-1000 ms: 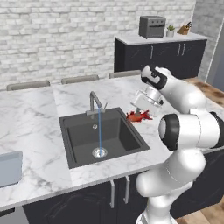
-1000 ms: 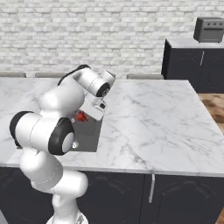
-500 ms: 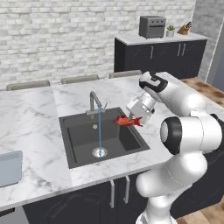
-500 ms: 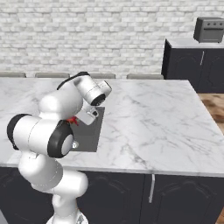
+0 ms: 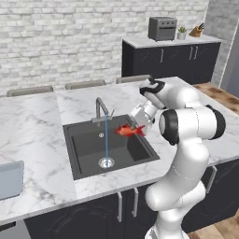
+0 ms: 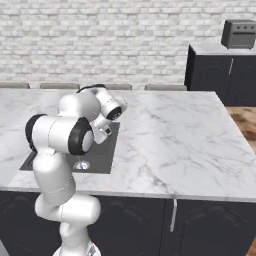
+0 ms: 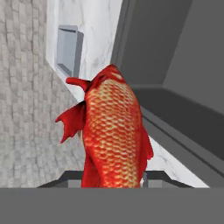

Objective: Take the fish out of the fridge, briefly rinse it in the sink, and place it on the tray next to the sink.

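Note:
The red-orange fish [image 5: 130, 131] hangs above the right half of the dark sink [image 5: 88, 151], just right of the thin stream of water falling from the bent faucet [image 5: 100, 109]. My gripper [image 5: 139, 122] is shut on the fish, reaching in from the right. In the hand view the fish [image 7: 113, 135] stands between the fingertips of the gripper [image 7: 113, 177], with the sink [image 7: 183, 65] behind it and the light grey tray [image 7: 68, 48] farther off. The tray [image 5: 9, 179] lies on the marble at the far left. The fridge is out of view.
The water lands by the round drain [image 5: 106, 163]. White marble counter [image 5: 32, 135] surrounds the basin. Chair backs [image 5: 30, 90] line the far edge of the island. A toaster oven [image 5: 162, 28] sits on the dark back cabinets. From the right base view my arm [image 6: 75, 130] covers the sink [image 6: 107, 147].
My gripper has carried the fish leftward, from over the counter at the sink's right rim to above the basin near the water stream.

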